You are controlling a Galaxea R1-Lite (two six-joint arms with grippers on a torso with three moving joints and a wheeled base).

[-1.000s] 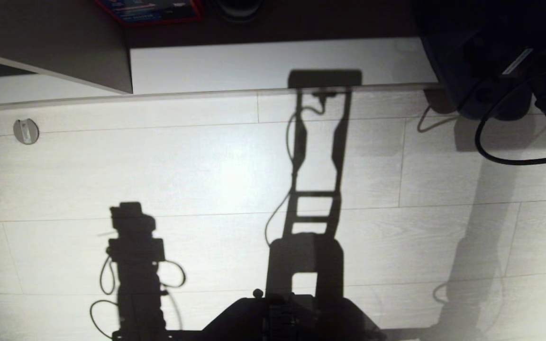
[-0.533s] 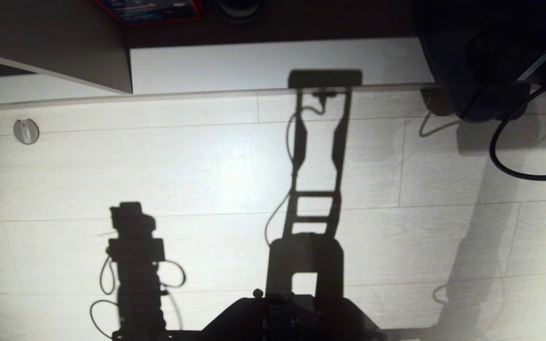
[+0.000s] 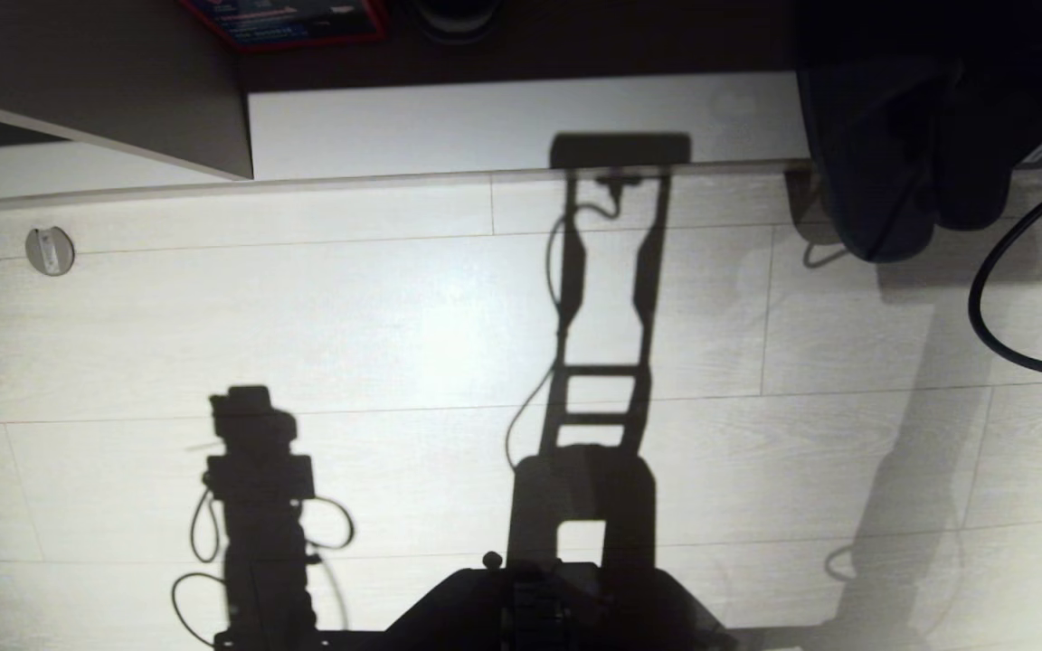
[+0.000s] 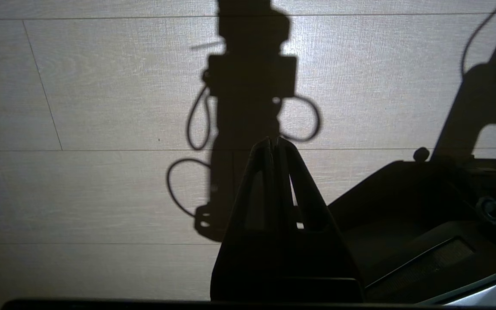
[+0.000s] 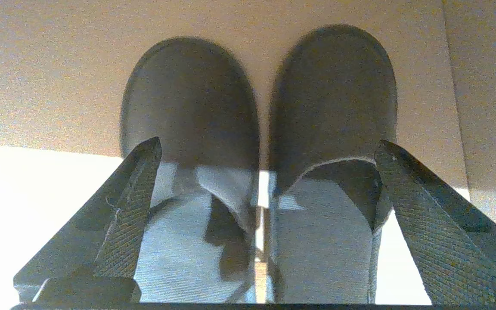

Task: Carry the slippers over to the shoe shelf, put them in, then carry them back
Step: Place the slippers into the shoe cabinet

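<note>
Since a second ago the slippers (image 3: 883,172) show more in the head view as the right arm's bulk shifts off toward the picture's edge; the base hasn't moved. They sit side by side on the shoe shelf (image 5: 37,181) board, toes pointing away from the right gripper (image 5: 265,181), whose jaws are spread wide, one outside each slipper, gripping nothing. Looks like you're either just releasing or lining up the bring-back grasp; next, close across the pair evenly. Left gripper (image 4: 274,144) jaws pressed together, parked over floor (image 3: 394,316). No readable writing; the red-edged box (image 3: 286,20) print is illegible.
</note>
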